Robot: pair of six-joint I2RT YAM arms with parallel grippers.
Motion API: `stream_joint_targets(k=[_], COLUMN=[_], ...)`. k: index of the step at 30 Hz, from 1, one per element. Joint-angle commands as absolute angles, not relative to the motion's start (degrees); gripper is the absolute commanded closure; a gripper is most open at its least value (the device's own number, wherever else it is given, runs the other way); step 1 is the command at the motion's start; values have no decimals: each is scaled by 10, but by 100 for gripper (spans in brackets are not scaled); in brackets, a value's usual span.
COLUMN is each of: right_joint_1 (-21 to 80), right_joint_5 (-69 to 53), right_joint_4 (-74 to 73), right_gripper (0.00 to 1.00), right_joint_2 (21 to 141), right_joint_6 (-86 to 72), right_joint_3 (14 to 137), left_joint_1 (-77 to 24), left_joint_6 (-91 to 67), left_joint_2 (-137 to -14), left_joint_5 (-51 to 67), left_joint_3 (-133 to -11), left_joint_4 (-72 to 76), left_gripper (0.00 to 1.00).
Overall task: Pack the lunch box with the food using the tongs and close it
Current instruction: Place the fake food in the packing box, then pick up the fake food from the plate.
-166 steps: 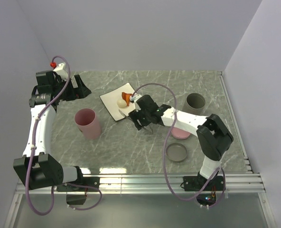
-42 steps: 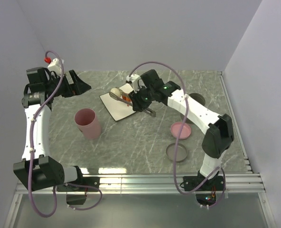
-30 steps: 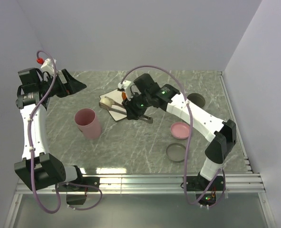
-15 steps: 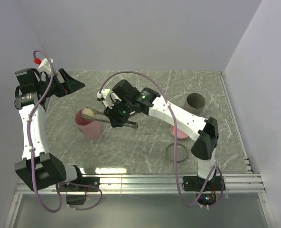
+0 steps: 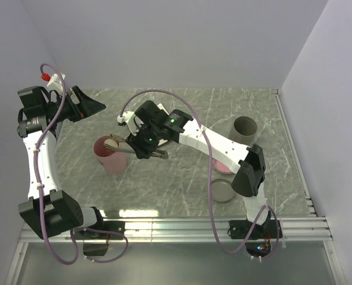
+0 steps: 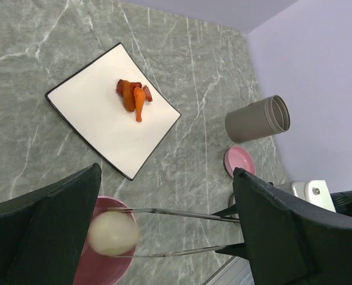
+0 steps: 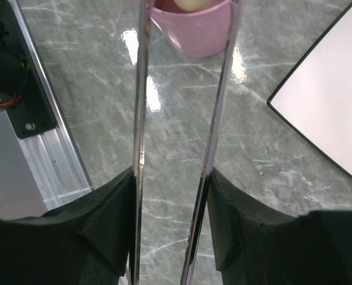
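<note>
My right gripper (image 5: 141, 145) (image 7: 171, 175) is half open around the silver tongs (image 7: 141, 89) (image 6: 182, 214), one arm against each finger. The tong tips reach over the mouth of the tall pink lunch box (image 5: 109, 157) (image 7: 194, 32). A white ball of food (image 5: 111, 142) (image 6: 113, 233) sits between the tips just above the opening and looks blurred. Orange-brown food pieces (image 6: 133, 98) lie on the white square plate (image 6: 99, 124) (image 7: 330, 107). High at the back left, my left gripper (image 5: 96, 105) (image 6: 167, 172) hangs open and empty, looking down on the lunch box.
A grey cup (image 5: 245, 128) (image 6: 257, 119) stands at the back right. A pink lid (image 6: 241, 160) (image 5: 223, 168) and a grey lid (image 5: 222, 191) lie near the right arm's base. In the top view the right arm stretches over the plate area.
The right arm has swung left from the plate, carrying the white ball in the tongs to above the pink lunch box. The left arm has barely shifted.
</note>
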State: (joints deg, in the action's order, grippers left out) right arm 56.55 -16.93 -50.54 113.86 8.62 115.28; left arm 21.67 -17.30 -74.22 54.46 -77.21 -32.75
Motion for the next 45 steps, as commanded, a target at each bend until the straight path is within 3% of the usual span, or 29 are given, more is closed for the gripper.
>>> stream_joint_targets(k=[1,11,23,45], right_joint_1=[571,564,421,309], right_joint_5=[-166,-149,-178,-95], right_joint_4=[-500,-493,-484,-439], right_gripper=[44,46,47,49], right_joint_2=[1126,1090,1020,1073], right_joint_6=[83,81,61,70], right_joint_3=[1187,1192,1122,998], left_joint_1=[221,221,221,221], left_joint_6=[-174,-174,-174,-171], left_joint_2=[-741,-736,-736,-742], left_joint_5=[568,571,572,569], left_joint_3=[-772,-771,-769,-766], left_joint_4=[-309,-309,-308,-308], left_gripper=[2,2,2,2])
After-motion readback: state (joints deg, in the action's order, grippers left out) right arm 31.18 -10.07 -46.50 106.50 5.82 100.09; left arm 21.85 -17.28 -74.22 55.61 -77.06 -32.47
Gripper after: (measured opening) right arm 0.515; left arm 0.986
